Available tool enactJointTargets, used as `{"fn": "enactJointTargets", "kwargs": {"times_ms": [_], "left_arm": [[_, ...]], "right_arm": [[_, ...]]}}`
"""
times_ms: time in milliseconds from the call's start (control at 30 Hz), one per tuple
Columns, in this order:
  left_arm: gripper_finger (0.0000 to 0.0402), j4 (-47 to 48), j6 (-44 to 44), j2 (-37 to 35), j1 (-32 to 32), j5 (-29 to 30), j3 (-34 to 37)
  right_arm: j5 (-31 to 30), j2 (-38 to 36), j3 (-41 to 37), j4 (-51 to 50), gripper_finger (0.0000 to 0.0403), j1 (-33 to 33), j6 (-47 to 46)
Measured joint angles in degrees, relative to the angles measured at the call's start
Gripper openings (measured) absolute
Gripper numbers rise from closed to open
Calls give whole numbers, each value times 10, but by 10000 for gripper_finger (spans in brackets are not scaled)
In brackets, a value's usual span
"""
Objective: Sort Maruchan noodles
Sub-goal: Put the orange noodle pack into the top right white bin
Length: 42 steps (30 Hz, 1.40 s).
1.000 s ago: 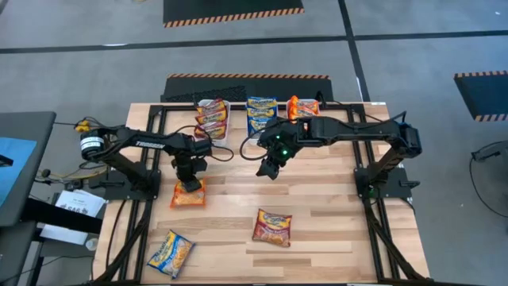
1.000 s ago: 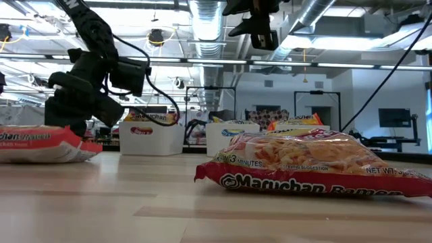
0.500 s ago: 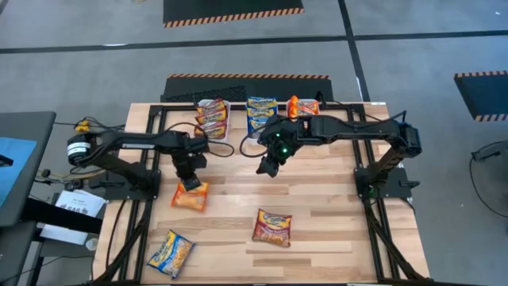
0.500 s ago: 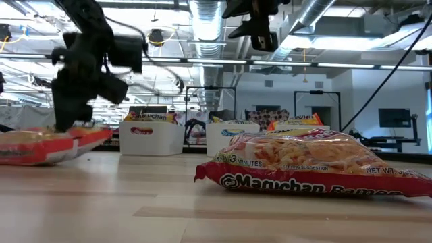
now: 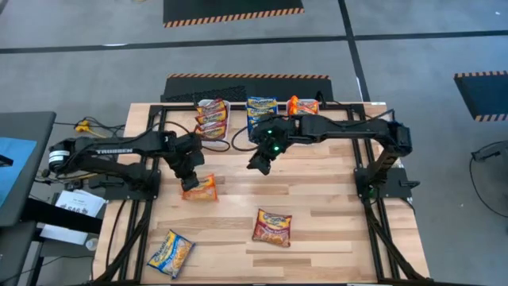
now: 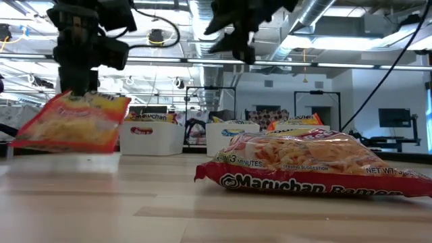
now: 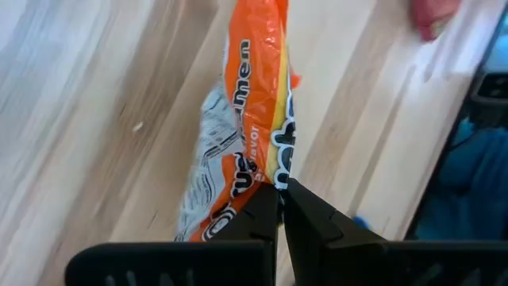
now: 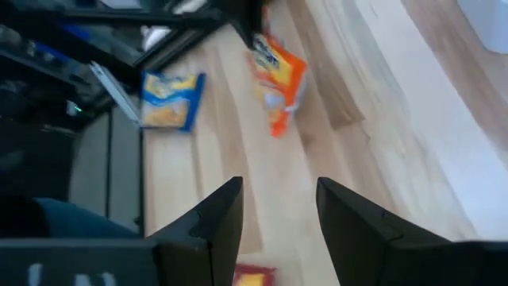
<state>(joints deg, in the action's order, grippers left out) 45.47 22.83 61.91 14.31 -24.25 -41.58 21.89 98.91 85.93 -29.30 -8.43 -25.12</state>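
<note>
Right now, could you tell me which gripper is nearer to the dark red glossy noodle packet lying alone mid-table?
The right gripper is slightly nearer, open above the table behind the dark red glossy noodle packet. The left gripper is off to the side, holding an orange noodle packet.

Packets (image 5: 272,226) on wooden table (image 5: 333,214)

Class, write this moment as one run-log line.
left gripper: shut on orange packet, lifted off table | right gripper: open, empty, above table | red packet, blue packet: on table

Bright overhead light, wrist views seemingly motion-blurred.
</note>
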Motion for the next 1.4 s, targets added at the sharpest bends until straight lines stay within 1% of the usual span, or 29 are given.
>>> {"fn": "enactJointTargets", "kwargs": {"times_ms": [67,100,200,267,433,500,633,900,1133,1200,1300,1400], "left_arm": [[0,-37,16,0,-8,0,0],[0,-53,19,1,-11,2,0],[0,-84,30,0,-20,3,0],[0,-87,35,-1,-23,6,0],[0,-101,39,-1,-34,10,0],[0,-111,40,-1,-37,10,0],[0,-130,40,-1,-39,12,0],[0,-146,25,-1,-39,20,0],[0,-180,19,-1,-39,21,0],[0,-191,16,-1,-39,26,0],[0,-210,14,-1,-39,38,0],[0,-232,10,-1,-39,44,0]], "right_arm": [[-3,16,-2,11,187,3,17],[-11,27,-1,40,187,6,27],[-15,46,-2,70,187,10,62],[-15,59,0,93,188,14,76],[-23,93,-2,111,188,15,77],[-23,107,-1,146,188,14,76],[-10,126,-2,179,188,15,63],[-9,129,-2,192,188,7,70],[-10,129,-2,201,188,1,71],[-8,129,-2,203,188,1,71],[10,129,-2,213,188,0,71],[5,129,-2,210,188,0,72]]}}
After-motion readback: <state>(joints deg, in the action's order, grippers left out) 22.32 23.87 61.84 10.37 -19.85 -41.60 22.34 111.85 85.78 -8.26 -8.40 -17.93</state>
